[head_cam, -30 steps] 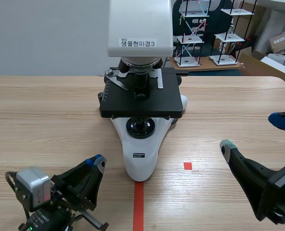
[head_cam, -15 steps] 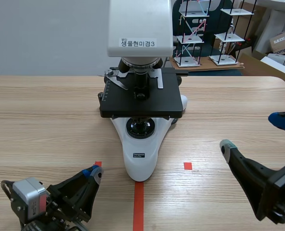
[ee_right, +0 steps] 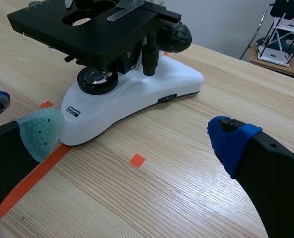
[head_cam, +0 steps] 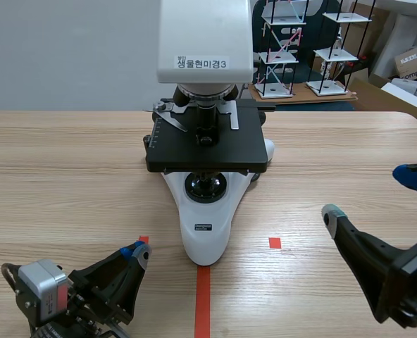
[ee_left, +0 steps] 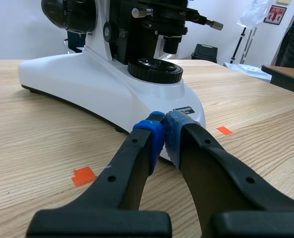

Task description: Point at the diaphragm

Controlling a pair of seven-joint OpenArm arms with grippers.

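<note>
- Your left jaws sit at the lower left of the scene view, closed on nothing, blue pads (ee_left: 156, 133) pressed together. That narrow tip suits pointing, and it is aimed at the front of the white base (head_cam: 204, 236) of the microscope (head_cam: 206, 42).
- Your right jaws rest at the lower right, spread wide, one grey-green pad (ee_right: 39, 132) and one blue pad (ee_right: 230, 141) well apart. They are near nothing; I judge this arm is simply parked out of the way.
- The microscope stands in the middle of the counter (head_cam: 67, 162), front toward you, so its lower parts can be reached from your side.
- The diaphragm (ee_left: 168, 41) is under the black stage (head_cam: 208, 148), above the round black light ring (head_cam: 206, 186) on the base. In the scene view the stage edge hides most of it.
- In the left wrist view it shows ahead of the closed tips: a short dark barrel hanging below the stage, directly over the ribbed ring (ee_left: 154, 71). Any lever on it is too small to make out.
- My judgement: it sits tucked in a shaded gap, so you would point low and level, under the stage edge rather than from above.
- The tips and the diaphragm are well apart; the pointing is not yet done.
</note>
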